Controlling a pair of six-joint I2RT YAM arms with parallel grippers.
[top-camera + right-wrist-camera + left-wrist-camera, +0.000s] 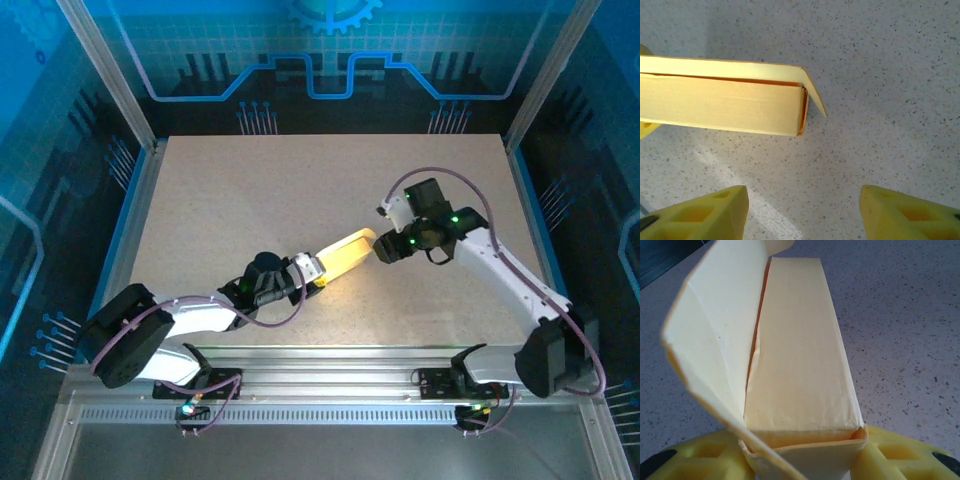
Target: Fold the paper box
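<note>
Now the left end effector (306, 268) grips the paper box (348, 252) over the desk (250, 190); the right end effector (802, 210) hovers wide, empty, at its far end. Closing stage, I reckon: next, tuck that 1 loose flap (815, 100).

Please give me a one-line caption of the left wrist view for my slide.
Left end effector grips the paper box, one long flap standing open.

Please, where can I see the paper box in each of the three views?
Top external: paper box near the picture's centre.
Left wrist: in the middle, from the bottom edge upward.
Right wrist: upper left, lying across.
Shared landmark: the speckled table beneath it.
</note>
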